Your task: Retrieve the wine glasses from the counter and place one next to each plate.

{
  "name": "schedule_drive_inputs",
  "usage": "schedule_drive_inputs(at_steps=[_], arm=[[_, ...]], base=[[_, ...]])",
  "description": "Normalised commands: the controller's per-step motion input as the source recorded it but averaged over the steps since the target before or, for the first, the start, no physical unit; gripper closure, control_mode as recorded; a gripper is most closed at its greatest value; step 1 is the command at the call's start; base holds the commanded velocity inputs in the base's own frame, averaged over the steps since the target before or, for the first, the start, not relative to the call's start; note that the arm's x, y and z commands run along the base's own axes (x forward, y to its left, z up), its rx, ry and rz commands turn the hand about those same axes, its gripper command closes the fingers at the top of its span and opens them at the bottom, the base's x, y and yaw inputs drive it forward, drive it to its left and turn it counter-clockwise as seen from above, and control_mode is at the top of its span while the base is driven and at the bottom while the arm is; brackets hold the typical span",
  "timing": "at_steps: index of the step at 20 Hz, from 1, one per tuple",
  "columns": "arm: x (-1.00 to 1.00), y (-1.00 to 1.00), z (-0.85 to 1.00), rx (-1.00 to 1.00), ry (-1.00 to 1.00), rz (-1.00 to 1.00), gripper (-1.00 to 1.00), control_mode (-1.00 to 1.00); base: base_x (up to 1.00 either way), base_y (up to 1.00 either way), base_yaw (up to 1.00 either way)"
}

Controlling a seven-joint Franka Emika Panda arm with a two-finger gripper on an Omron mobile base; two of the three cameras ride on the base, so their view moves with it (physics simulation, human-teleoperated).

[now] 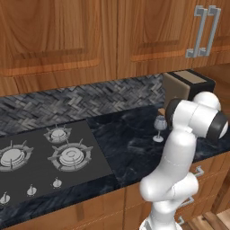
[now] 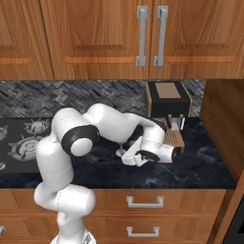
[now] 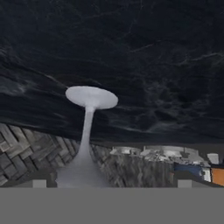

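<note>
Standing upright on the counter (image 1: pixel 130 143), wine glass (image 1: pixel 159 128) sits beyond wide-open jaws.

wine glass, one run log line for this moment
phase: approach | target: clear stemmed wine glass upright on black marble counter | hand: open, glass bowl still beyond fingertips

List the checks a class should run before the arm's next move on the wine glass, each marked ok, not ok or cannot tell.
1. Clear grey-tinted stemmed wine glass stands upright on the glossy black marble-look counter: ok.
2. Two-finger gripper has its jaws open: ok.
3. Glass bowl lies between the fingertips: not ok, still beyond them.
4. Fingertips clear of the glass: ok.
5. Dark boxy coffee machine stands apart from the glass: ok.
</note>
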Motion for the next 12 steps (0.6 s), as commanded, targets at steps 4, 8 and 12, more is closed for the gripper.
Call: schedule_drive_inputs(at_steps=[4, 8, 12], arm=[[0.19, 0.0, -0.02, 0.01, 0.01, 0.0, -1.0, -1.0], [0.22, 0.08, -0.01, 0.0, 0.08, 0.0, -1.0, -1.0], [0.26, 0.13, -0.02, 0.0, 0.09, -0.01, -1.0, -1.0]], base=[[0.0, 0.0, 0.0], [0.0, 0.0, 0.0], [0.0, 0.0, 0.0]])
